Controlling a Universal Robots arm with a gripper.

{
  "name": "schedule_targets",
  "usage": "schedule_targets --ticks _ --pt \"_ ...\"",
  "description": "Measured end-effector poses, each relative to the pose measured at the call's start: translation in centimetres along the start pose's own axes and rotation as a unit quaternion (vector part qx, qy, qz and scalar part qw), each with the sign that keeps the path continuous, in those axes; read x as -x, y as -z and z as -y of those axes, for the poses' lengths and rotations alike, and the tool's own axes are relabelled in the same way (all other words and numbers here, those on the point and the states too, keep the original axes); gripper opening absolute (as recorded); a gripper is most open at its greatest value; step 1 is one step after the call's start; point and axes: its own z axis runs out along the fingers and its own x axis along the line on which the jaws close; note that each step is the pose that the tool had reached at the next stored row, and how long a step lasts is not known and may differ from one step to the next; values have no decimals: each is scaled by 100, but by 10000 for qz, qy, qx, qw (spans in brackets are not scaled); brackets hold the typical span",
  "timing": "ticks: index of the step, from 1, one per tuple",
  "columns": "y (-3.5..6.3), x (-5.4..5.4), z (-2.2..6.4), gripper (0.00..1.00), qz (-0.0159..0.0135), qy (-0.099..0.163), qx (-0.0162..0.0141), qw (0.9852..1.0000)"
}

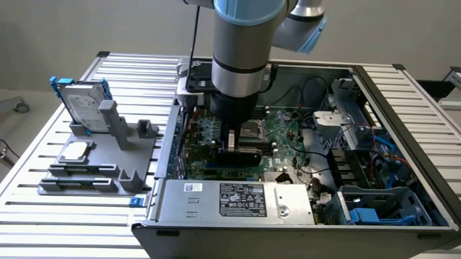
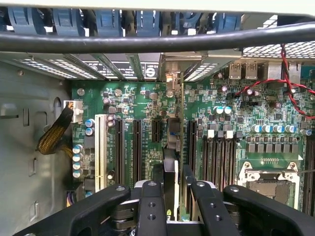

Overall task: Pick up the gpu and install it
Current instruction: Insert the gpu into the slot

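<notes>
**A:** Starting at the exterior view's left, what sits on the desk (image 1: 43,216)?

**B:** A grey holder (image 1: 94,167), with the blue-framed hard drive (image 1: 83,105) standing at its far end and a small silver chip (image 1: 77,152) lying nearer. Neither is our part.

**A:** And the gpu (image 1: 238,156)?

**B:** Further right, inside the open computer case (image 1: 288,243), low over the motherboard (image 1: 288,127). It hangs edge-down under the gripper (image 1: 236,143), a thin black slab.

**A:** Are the fingers (image 2: 150,206) on it?

**B:** Yes. In the wrist view they are clamped on its two flat faces, and its thin edge runs out between them toward the expansion slots (image 2: 136,147) (whether it touches one, I cannot tell).

**A:** How will it handle?

**B:** Light and stiff, I'd judge, but fragile. One face is bare circuitry, and I'd expect contacts along the lower edge. Holding it near the top, across the flat faces, seems right. A tilted push could strain the board or the slot.

**A:** And to the right?

**B:** Cables and drive cages (image 1: 360,121) on the exterior view's right, well apart from the card
</notes>
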Motion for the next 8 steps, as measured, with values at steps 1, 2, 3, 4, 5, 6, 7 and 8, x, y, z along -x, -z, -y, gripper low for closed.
schedule_targets --ticks 1,2,3,4,5,6,7,8 --pt "-2 0 0 26 2 0 1 10000" --pt "-5 0 0 26 3 0 1 10000" --pt "-7 -1 0 26 3 0 2 10000" --pt "-9 -1 0 26 4 0 3 10000" --pt "-12 -2 1 26 4 0 4 10000" --pt "-14 -2 1 26 4 0 6 10000" --pt "-17 -3 1 26 4 0 9 10000" --pt "-19 -3 1 26 4 0 12 10000"
